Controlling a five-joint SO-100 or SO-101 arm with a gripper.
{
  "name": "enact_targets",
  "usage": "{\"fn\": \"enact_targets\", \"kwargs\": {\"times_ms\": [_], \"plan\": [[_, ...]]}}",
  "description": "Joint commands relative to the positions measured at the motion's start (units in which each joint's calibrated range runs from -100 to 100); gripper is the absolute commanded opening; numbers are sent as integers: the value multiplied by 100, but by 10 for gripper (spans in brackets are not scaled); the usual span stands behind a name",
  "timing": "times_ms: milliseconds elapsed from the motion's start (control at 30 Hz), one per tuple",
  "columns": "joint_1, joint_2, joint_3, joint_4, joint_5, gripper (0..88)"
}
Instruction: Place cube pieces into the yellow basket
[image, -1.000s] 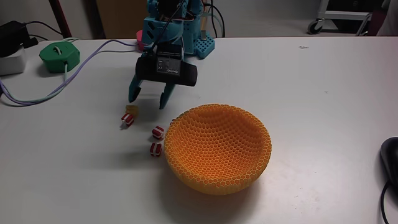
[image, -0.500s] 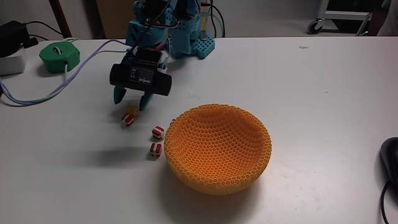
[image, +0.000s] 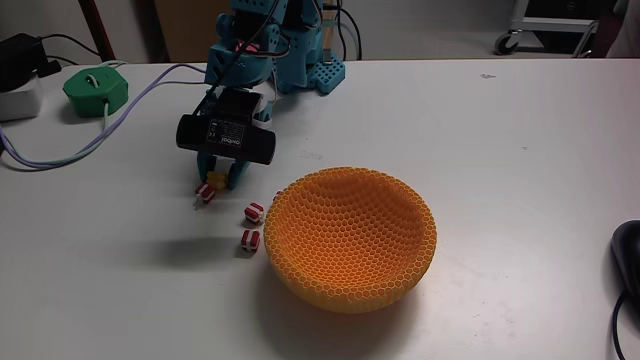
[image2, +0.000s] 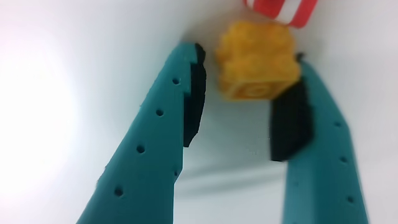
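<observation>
Jaws (image2: 249, 68) open at a moderate gap, teal fingers with black pads straddling the yellow block (image2: 256, 62) in the wrist view; right pad looks in contact with the block's side, left pad just clear of it, so not clamped. Block sits on the worktop (image: 520, 150), studs up, with a red-white striped piece (image2: 281, 9) touching or just beyond its far edge at the top of the wrist view. In the fixed view the jaws (image: 215, 183) point down at the worktop left of the basket (image: 350, 240), over the yellow block (image: 214, 181) and the striped piece (image: 207, 193) beside it. Two more striped cubes lie nearer the basket: one (image: 254, 211) just off its left rim, another (image: 249, 240) just below that, close to the basket wall, both apart from the jaws. A sliver of red shows at the basket's upper-left rim, too hidden to identify. Basket is upright, mesh walls, nothing visible inside. Arm's teal base (image: 290, 50) stands at the back edge of the worktop. Green round device (image: 96, 90) with cable (image: 60, 155) sits at far left, well apart from the cubes. Dark object (image: 628, 255) at right edge, partly cut off.
</observation>
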Motion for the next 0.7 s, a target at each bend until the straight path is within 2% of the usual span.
{"fn": "enact_targets", "kwargs": {"times_ms": [0,233,333,433,467,533,600,667], "plan": [[-70,13,-250,-292,88,0],[-452,-802,-1165,142,484,0],[-1160,-1001,-2301,733,620,0],[-2036,-707,-3071,1046,537,0],[-2297,-565,-3177,1037,474,17],[-2828,-243,-3235,707,391,138],[-3229,69,-3302,438,156,209],[-3481,354,-3562,525,132,298]]}}
